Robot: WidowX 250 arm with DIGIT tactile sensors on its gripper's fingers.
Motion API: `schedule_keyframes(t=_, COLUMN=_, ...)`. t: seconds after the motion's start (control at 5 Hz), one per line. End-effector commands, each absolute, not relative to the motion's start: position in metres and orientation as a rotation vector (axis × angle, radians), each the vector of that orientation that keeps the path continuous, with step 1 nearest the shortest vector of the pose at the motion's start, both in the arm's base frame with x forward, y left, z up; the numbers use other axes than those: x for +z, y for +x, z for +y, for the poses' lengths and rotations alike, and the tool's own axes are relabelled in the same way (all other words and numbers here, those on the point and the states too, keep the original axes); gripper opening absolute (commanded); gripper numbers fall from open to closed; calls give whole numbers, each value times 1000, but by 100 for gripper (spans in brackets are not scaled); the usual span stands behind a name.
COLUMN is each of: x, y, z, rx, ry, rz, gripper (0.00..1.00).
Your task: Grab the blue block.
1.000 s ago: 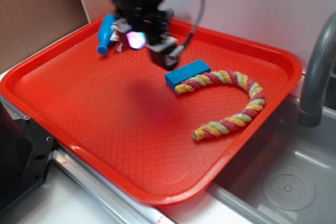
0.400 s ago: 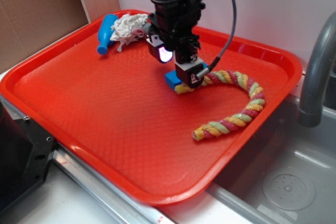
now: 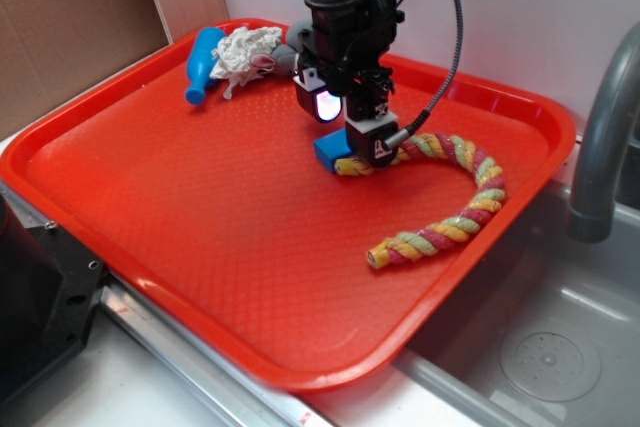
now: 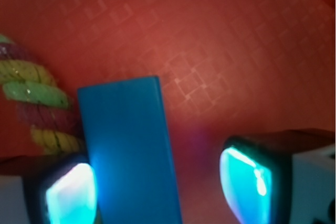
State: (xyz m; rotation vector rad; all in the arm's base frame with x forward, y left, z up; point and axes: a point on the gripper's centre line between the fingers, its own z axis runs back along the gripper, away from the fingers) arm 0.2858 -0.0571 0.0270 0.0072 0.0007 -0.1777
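The blue block lies flat on the red tray, its long side running between my two fingers. My gripper is open and lowered around it: the left pad sits against the block's left edge, the right pad stands apart with a strip of tray showing between. From the exterior view only the block's left end shows under the gripper. The twisted multicoloured rope touches the block's near side, and its end appears in front of the block.
A light-blue bottle-shaped toy and a white crumpled cloth lie at the tray's back left. A grey faucet rises at the right over a sink. Cardboard stands at the left.
The arm swung right from the tray's back left and came down over the blue block. The block and rope have stayed in place.
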Motion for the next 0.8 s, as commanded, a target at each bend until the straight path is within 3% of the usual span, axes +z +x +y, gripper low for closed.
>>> schedule_keyframes(t=0.0, x=23, y=271, z=-29, rx=-184, ry=14, rz=-12, gripper=100)
schedule_keyframes(t=0.2, x=34, y=250, z=-14, rx=-190, ry=12, rz=-22, gripper=100)
schedule_keyframes(t=0.6, x=42, y=242, z=-11, rx=-219, ry=9, rz=-28, gripper=100)
